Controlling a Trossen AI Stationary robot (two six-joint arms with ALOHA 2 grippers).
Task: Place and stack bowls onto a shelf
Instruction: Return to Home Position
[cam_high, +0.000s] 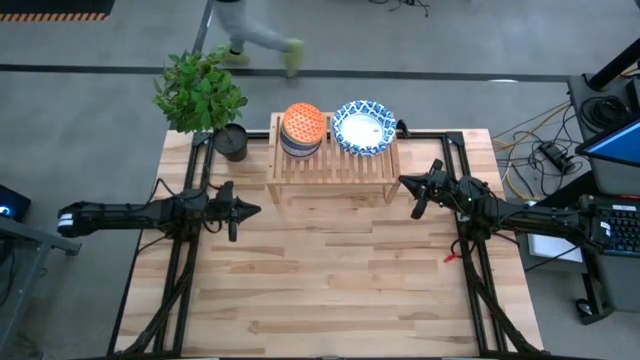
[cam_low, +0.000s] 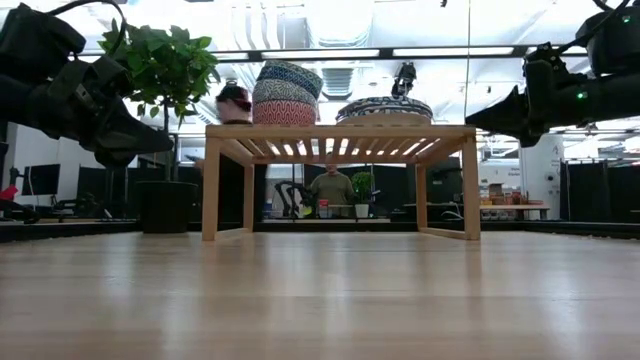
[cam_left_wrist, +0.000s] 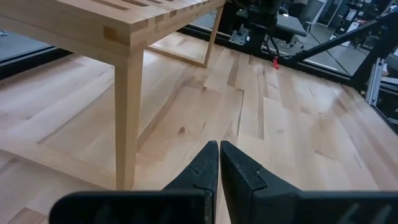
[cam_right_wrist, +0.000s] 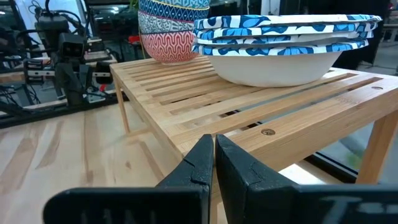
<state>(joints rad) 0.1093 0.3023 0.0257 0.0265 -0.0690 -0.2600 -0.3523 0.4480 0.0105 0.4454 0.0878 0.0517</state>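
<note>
Right pincer (cam_high: 405, 181), pressed together like the left pincer (cam_high: 254, 210), hangs near the shelf (cam_high: 335, 170); I risk clipping it and toppling bowls (cam_high: 363, 127)

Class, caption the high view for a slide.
Small bowls and wide bowls stacked on shelf; left end effector, right end effector shut.

At upper centre of the high view, the stack of small bowls (cam_high: 302, 130) shows an orange patterned top and a pink wave-patterned bowl (cam_right_wrist: 166, 46) at its base. The wide bowls (cam_high: 364, 127) beside it have blue-and-white patterned rims and white centres. The shelf (cam_high: 330, 166) and counter (cam_high: 330, 270) are pale wood.
</note>
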